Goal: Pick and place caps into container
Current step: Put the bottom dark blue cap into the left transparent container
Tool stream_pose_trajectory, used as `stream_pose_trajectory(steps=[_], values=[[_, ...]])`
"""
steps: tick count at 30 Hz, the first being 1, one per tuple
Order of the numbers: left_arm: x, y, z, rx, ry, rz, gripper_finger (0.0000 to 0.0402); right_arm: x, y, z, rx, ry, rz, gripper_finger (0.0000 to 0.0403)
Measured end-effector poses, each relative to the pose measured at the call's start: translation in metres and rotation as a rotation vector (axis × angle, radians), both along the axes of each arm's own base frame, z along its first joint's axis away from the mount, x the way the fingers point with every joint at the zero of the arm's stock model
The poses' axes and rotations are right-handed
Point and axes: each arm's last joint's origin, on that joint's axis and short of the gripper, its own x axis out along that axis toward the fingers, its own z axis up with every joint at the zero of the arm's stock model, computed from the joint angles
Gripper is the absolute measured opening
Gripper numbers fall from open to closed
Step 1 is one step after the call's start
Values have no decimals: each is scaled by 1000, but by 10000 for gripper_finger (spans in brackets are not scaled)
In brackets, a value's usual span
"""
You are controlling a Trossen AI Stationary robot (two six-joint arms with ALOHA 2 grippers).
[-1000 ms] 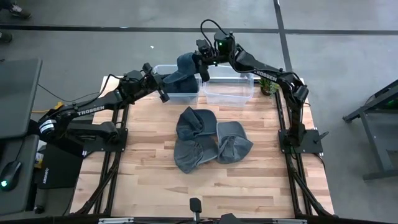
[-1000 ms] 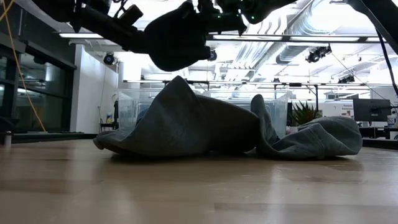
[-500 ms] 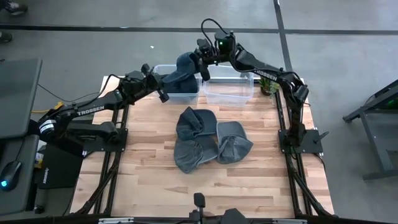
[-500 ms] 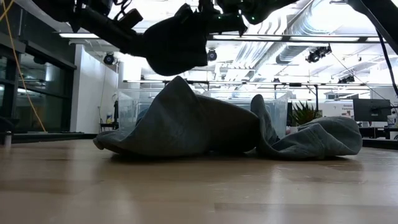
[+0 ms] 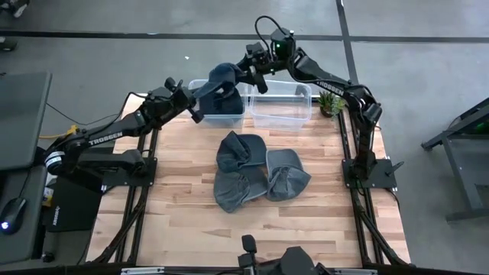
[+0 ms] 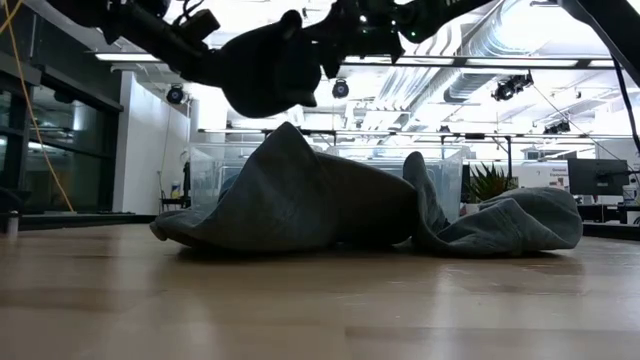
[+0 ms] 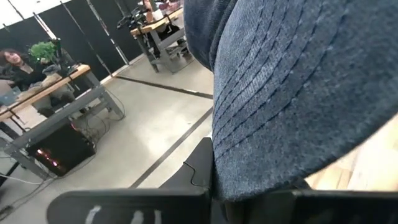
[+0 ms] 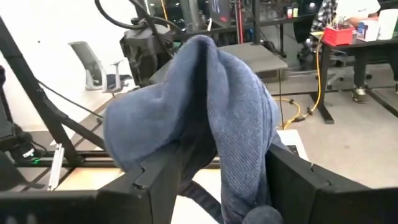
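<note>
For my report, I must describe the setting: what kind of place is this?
Probably an indoor robotics lab or workshop: exposed ceiling ducts, a grey concrete floor, and work desks with equipment beyond the wooden table.

Wooden table [image 5: 183,221] — three caps [image 5: 256,179] heaped mid-table, two clear bins [image 5: 281,114] side by side along the far edge.

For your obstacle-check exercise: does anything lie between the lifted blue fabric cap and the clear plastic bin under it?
Nothing visible does. The dark blue fabric cap, held by the left gripper alone, hangs over the left clear plastic bin.
</note>
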Motion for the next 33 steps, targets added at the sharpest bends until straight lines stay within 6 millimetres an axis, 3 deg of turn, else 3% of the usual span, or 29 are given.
stream_pose_trajectory(steps=[10,18,25,33], values=[[-10,-6,-1,-100,-38,20,6,-16,8,15,-137,3,4,200],[-19,-12,15,-184,-50,23,5,-25,15,8,-319,140,-53,200],[-24,-17,42,-254,-62,7,5,-19,31,-2,-552,310,-144,200],[-33,-12,44,-378,-91,1,5,-8,55,-4,-797,509,-299,200]])
